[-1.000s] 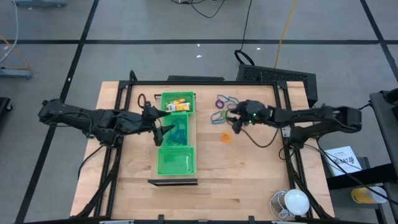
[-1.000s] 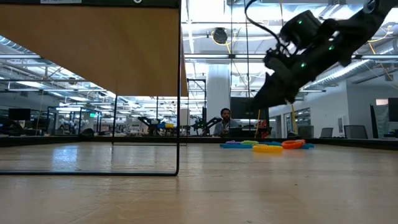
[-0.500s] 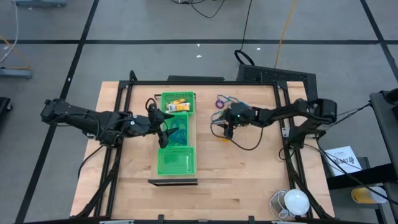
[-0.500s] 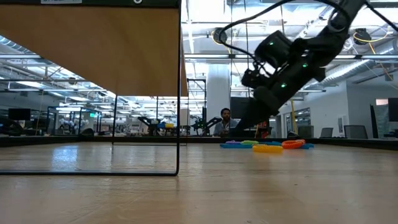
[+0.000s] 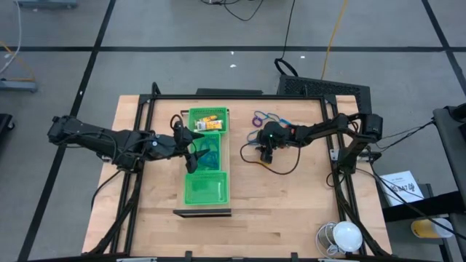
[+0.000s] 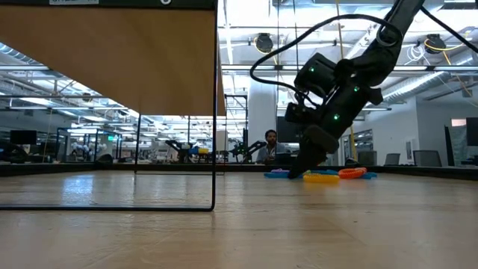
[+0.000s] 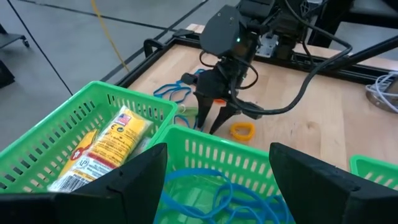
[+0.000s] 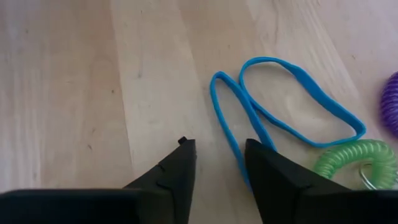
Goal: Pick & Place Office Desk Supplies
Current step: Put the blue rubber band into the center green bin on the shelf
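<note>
The wooden table [image 5: 291,196] holds a long green tray [image 5: 206,164] with three parts. The left gripper [image 5: 191,154] hangs over the middle part with its fingers wide apart and holding nothing. The right gripper [image 8: 217,163] is down at the table, its fingers a little apart around one end of a blue rubber band [image 8: 292,102], not squeezing it yet. The band looks thin, light and floppy, so pinching one strand near the end should work. A green coil [image 8: 351,163] lies just beside it.
</note>
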Controlling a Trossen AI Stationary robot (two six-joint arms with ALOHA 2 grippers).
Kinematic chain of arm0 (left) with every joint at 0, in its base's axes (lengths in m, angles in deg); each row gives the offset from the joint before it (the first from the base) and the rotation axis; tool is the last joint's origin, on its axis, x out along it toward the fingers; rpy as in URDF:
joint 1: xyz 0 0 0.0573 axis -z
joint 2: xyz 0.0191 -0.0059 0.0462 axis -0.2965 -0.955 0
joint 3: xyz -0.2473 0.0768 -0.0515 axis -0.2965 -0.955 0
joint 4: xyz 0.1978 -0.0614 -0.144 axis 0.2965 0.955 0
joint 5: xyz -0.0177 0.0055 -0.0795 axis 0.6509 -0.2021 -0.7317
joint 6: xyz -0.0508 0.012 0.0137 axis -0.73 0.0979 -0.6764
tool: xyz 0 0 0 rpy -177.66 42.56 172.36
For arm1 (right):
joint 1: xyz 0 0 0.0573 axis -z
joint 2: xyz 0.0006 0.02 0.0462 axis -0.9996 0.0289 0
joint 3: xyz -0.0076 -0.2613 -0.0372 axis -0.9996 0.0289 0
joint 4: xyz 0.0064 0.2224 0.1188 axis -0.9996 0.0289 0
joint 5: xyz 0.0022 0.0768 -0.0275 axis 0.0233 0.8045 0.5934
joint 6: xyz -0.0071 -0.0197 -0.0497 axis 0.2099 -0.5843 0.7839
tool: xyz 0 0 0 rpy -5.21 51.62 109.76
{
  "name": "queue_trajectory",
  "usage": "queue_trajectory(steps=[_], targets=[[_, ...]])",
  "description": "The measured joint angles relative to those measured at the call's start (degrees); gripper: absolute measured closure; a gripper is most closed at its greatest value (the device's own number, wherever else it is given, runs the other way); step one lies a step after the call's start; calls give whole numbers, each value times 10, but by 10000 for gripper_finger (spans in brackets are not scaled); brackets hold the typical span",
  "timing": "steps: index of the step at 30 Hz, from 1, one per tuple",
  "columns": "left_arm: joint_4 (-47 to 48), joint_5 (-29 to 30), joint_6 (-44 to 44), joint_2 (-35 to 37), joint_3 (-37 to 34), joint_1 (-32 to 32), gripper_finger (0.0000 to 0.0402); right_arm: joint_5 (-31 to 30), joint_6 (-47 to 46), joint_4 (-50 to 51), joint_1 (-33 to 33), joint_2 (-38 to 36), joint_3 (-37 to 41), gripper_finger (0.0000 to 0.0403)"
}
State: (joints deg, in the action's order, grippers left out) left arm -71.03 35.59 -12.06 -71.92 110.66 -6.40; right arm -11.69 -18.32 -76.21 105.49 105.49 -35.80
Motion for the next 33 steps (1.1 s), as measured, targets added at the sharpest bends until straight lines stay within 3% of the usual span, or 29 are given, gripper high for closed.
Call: queue_trajectory(steps=[11, 19, 33], targets=[[-13, 0, -1, 0, 0, 0, 108, 1, 6, 6, 24, 1, 1, 397], [-41, 0, -7, -1, 0, 0, 108, -1, 16, 5, 13, -30, 5, 402], [-150, -7, 42, -31, 0, 0, 108, 2, 13, -47, -90, -255, 3, 402]])
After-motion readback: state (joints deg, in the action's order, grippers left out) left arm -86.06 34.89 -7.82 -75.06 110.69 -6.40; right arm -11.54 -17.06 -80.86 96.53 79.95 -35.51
